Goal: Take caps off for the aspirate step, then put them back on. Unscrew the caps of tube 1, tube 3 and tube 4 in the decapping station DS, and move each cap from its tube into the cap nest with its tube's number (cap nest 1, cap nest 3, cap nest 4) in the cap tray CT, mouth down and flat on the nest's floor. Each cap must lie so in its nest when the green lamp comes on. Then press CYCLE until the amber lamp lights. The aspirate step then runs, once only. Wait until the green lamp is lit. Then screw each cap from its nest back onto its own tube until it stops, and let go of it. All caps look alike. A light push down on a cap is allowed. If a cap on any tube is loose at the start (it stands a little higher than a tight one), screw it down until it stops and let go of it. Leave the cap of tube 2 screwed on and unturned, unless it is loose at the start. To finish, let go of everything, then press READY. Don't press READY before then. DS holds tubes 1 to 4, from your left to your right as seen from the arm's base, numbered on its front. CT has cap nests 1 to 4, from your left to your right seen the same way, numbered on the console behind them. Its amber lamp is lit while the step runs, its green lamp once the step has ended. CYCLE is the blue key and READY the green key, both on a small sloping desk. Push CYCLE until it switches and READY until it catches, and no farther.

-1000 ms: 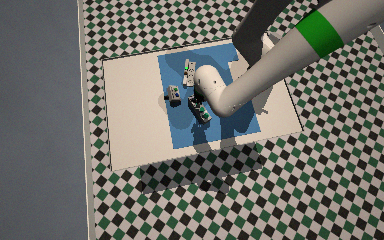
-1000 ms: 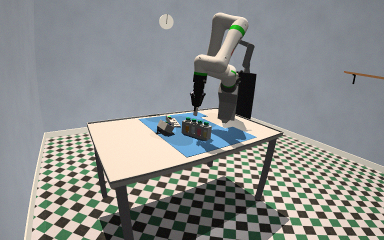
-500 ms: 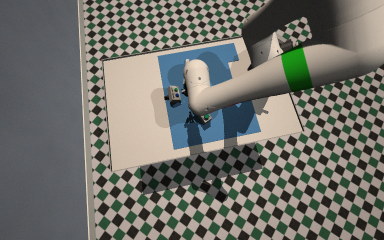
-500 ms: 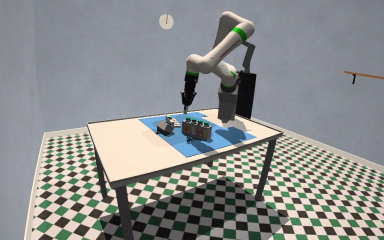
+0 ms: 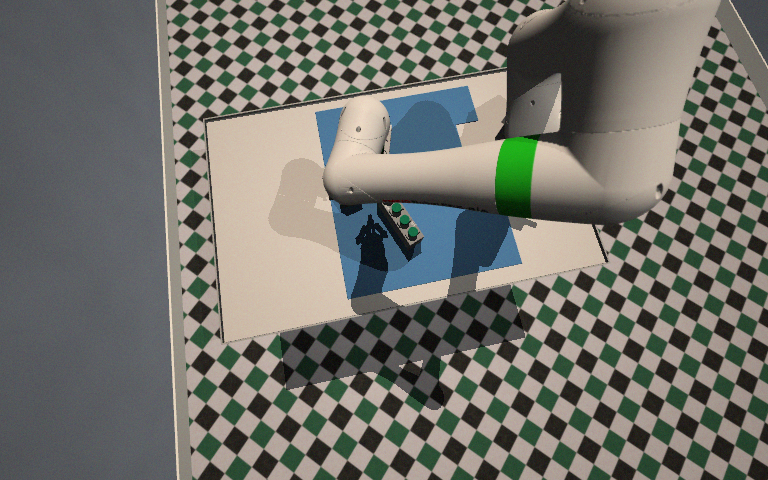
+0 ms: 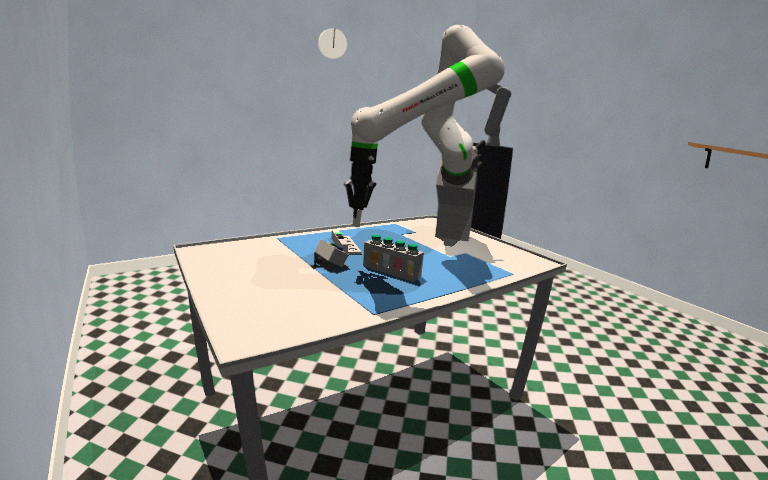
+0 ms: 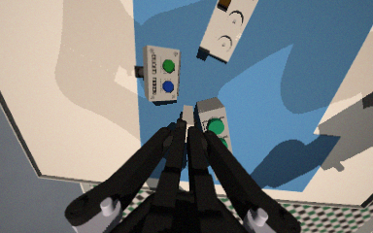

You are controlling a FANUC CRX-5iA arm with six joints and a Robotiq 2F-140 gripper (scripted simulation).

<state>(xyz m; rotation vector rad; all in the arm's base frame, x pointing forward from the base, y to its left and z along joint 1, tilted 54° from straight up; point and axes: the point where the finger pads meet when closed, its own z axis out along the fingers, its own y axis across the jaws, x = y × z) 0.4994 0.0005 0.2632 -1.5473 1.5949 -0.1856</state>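
The claw (image 7: 186,127) hangs high over the table (image 6: 237,294), pointing down. Its two black fingers are pressed together, and there is nothing between them.

From the wrist view, the desk (image 7: 162,74) with the two keys lies past the fingertips, at about 11 o'clock. The green key (image 7: 168,65) is farther from the claw and the blue key (image 7: 168,86) is nearer. The claw is not touching either of them.

The tube block (image 7: 214,127) sits just beside the fingertips, at about 2 o'clock, partly hidden behind the right finger. One green cap (image 7: 216,126) shows clearly there, and a bit of another peeks out below it. From the side, the tube block (image 6: 394,261) shows four tubes, each with a green cap (image 6: 375,236) on top. The claw (image 6: 357,215) is well above them, up at about 10 o'clock from the block.

The cap tray (image 7: 228,30) lies farther off in the wrist view, at about 1 o'clock. Two round nests show on it, and I cannot see a cap in either.

All these things rest on a blue mat (image 6: 447,271). From above, the big arm (image 5: 430,169) covers the desk and the tray, and only three caps on the tube block (image 5: 403,225) show under it.
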